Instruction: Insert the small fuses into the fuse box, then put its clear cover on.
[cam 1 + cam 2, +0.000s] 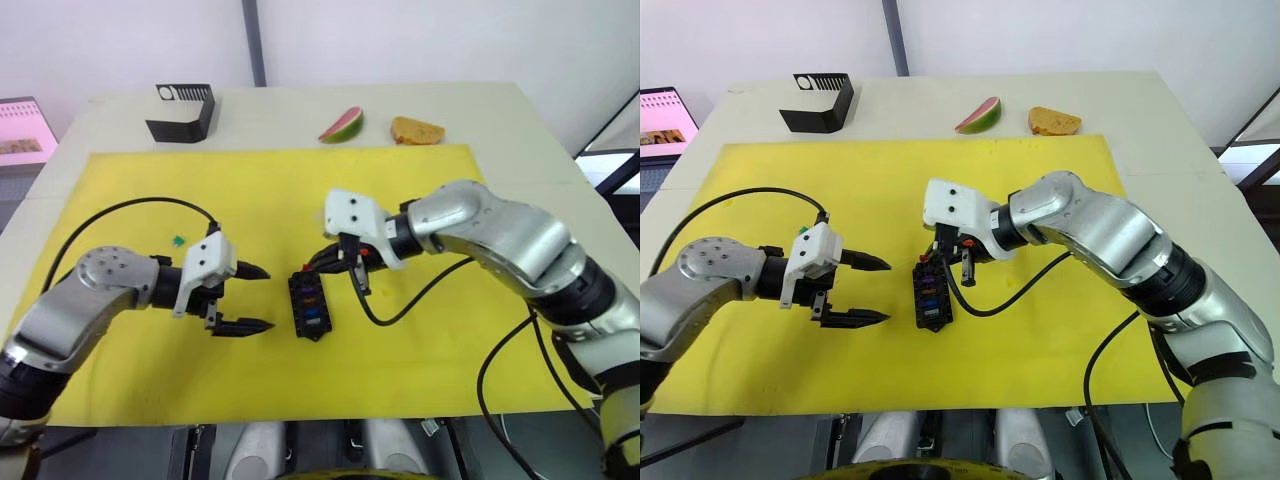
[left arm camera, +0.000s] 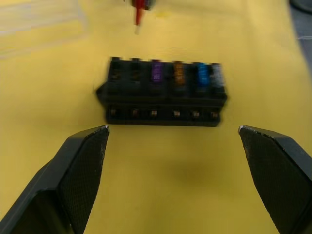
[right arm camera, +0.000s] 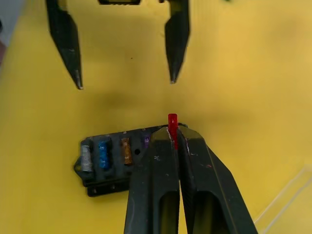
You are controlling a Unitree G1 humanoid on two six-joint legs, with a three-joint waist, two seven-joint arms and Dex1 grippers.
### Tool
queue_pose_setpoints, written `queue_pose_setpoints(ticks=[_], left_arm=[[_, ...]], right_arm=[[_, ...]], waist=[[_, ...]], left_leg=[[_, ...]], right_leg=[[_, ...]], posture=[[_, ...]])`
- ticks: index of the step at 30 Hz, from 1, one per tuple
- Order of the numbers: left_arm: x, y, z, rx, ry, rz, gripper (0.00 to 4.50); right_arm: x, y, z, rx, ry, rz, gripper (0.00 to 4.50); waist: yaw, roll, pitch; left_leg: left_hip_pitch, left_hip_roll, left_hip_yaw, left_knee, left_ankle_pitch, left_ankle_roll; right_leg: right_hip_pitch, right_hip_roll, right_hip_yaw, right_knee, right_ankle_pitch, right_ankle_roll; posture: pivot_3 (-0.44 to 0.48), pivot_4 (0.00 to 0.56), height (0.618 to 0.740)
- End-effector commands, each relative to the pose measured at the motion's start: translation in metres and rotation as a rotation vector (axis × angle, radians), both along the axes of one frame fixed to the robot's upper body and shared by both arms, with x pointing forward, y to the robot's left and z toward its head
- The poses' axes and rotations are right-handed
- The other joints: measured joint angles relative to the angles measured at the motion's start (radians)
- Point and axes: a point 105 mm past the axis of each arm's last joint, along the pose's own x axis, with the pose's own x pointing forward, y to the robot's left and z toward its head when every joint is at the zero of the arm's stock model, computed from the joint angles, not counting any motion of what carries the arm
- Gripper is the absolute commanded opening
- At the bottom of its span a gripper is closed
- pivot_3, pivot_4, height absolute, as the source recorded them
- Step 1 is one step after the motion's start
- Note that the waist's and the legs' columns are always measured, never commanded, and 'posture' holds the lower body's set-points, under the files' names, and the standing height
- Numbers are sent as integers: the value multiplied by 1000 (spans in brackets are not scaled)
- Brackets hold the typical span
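Pinched between the right gripper [image 3: 173, 139] fingers, a red fuse [image 3: 172, 122] is sticking up past the tips, prob. being lined up w/ an empty slot; fuse box [image 1: 311, 306] is lying on the yellow mat [image 1: 420, 200] just beneath, already holding grey, blue, tan & purple fuses; left gripper [image 1: 252, 298] is waiting beside it, fingers apart, holding nothing.

Black fuse box [image 1: 310, 306] with purple, orange, blue and grey fuses [image 2: 185, 76] in its slots, red fuse [image 3: 172, 126] between black fingers, bright yellow mat [image 1: 270, 200], pale beige table [image 1: 300, 105], small green chip [image 1: 178, 240]
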Motion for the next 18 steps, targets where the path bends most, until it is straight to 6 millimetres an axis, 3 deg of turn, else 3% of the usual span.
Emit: queue_pose_setpoints(ticks=[1, 18], left_arm=[[-1, -1, -1, 23, -58, -23, 4476], [1, -10, -5, 21, -91, -43, 4476]], right_arm=[[4, 4, 2, -26, -54, 30, 0], [5, 10, -18, -108, -71, 83, 0]], waist=[[0, 0, 0], [-1, 0, 0]], left_leg=[[0, 0, 0, 0, 0, 0], [1, 0, 0, 2, 0, -1]], right_leg=[[0, 0, 0, 0, 0, 0], [0, 0, 0, 3, 0, 0]], posture=[[0, 150, 740], [0, 150, 740]])
